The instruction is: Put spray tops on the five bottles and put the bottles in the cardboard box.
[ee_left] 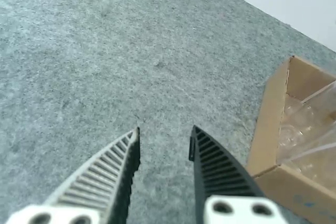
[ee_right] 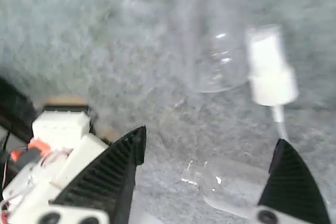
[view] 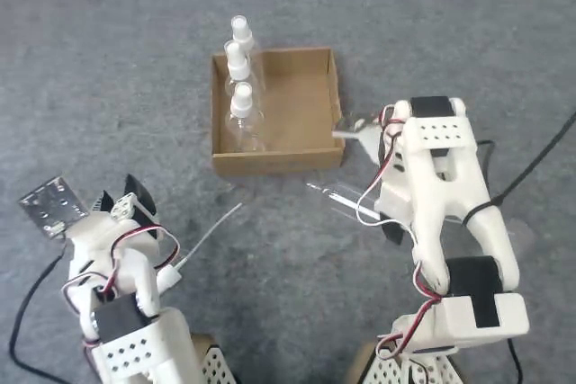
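My right gripper (ee_right: pixel 210 137) is spread wide and empty above a clear bottle (ee_right: pixel 226 184) lying on the carpet (view: pixel 108 87) just near of the cardboard box (view: pixel 270 161). A spray top (ee_right: pixel 269 74) lies close by. My left gripper (ee_left: pixel 164 132) also gapes empty. I should straddle the bottle's body squarely and close gently, since it likely rolls.

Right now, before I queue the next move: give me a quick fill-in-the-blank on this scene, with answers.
1. The cardboard box holds ___ capped bottles.
2. The left gripper has its fingers ___, with nothing between them.
3. A loose spray top with a long tube lies on the carpet beside the ___ arm.

Missing words: three; open; left.
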You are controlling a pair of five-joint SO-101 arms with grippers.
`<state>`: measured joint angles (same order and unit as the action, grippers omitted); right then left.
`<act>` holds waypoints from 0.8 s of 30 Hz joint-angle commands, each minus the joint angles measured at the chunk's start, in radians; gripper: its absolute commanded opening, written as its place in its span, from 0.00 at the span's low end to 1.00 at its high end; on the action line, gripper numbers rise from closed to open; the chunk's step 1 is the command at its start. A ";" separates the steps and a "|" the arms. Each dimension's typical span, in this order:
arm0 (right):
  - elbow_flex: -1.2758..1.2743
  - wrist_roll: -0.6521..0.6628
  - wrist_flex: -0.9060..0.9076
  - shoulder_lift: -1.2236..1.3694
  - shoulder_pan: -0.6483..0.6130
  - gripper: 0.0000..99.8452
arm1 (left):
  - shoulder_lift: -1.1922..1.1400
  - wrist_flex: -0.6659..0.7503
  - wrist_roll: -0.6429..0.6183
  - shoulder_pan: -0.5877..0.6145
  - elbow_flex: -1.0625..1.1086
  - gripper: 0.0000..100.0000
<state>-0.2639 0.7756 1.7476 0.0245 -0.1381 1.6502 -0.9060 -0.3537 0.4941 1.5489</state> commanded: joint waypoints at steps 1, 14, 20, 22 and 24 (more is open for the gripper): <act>-0.041 0.066 -0.088 -0.081 0.054 0.32 | 0.017 0.025 -0.005 0.003 -0.010 0.15; -0.272 0.173 -0.493 -0.071 0.122 0.31 | 0.017 0.023 -0.005 0.003 -0.010 0.15; -0.322 0.175 -0.622 -0.071 0.131 0.11 | 0.017 0.021 -0.005 0.003 -0.010 0.15; -0.328 0.175 -0.659 -0.071 0.147 0.05 | 0.017 0.021 -0.005 0.003 -0.010 0.15; -0.327 0.175 -0.676 -0.077 0.170 0.00 | 0.017 0.021 -0.005 0.003 -0.010 0.15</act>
<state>-0.6030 0.9337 1.1231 0.0245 -0.0123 1.6502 -0.9060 -0.3537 0.4941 1.5489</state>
